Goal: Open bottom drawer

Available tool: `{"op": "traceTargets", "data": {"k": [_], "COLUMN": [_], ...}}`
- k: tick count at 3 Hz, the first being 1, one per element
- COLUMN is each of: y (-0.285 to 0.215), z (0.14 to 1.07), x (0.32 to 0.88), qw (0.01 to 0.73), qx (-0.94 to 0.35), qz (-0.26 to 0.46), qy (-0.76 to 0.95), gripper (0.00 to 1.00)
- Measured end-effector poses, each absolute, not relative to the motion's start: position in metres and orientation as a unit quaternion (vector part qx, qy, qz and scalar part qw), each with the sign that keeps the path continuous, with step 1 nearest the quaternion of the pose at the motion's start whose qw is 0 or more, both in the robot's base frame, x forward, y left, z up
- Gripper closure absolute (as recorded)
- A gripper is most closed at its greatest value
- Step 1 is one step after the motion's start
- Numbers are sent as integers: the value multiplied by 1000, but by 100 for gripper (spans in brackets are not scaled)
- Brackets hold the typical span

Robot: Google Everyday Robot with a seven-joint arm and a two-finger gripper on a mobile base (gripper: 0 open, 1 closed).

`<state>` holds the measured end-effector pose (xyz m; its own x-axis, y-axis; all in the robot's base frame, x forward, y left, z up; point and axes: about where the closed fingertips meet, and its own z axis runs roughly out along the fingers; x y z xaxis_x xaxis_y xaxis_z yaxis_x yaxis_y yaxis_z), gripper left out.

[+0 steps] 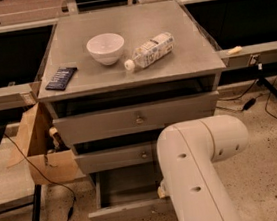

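**A:** How far along is the task being judged to be?

**B:** The bottom drawer [126, 212] is being shown pulled well out from the foot of the cabinet, its shallow grey box lying open and bare. The opening is being judged as done or nearly so, with at most a little more travel being left.

**A:** And where is the gripper being placed?

**B:** The gripper [161, 191] is being hidden almost wholly behind the pale arm [197, 176], low at the drawer's front edge. Whether it is open or closed cannot be told.

**A:** What is being carried on top?

**B:** On the grey cabinet top [188, 66], a white bowl [105, 47] and a plastic bottle [150, 51] on its side just beside it are being carried, with a dark packet [61, 77] near the left edge. The two upper drawers are being shown nearly shut.

**A:** And the room?

**B:** A speckled floor [266, 167] is being crossed by cables, and a cardboard box [37, 145] is being propped at the cabinet's left side.
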<state>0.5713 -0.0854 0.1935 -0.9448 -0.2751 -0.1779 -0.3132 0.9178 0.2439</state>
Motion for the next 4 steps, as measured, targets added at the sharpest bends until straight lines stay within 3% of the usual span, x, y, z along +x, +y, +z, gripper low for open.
{"op": "traceTargets", "data": {"k": [4], "y": [-99], "z": [193], "x": [570], "qw": [85], "qx": [-133], "qz": [144], "qy": [977], "gripper": [100]}}
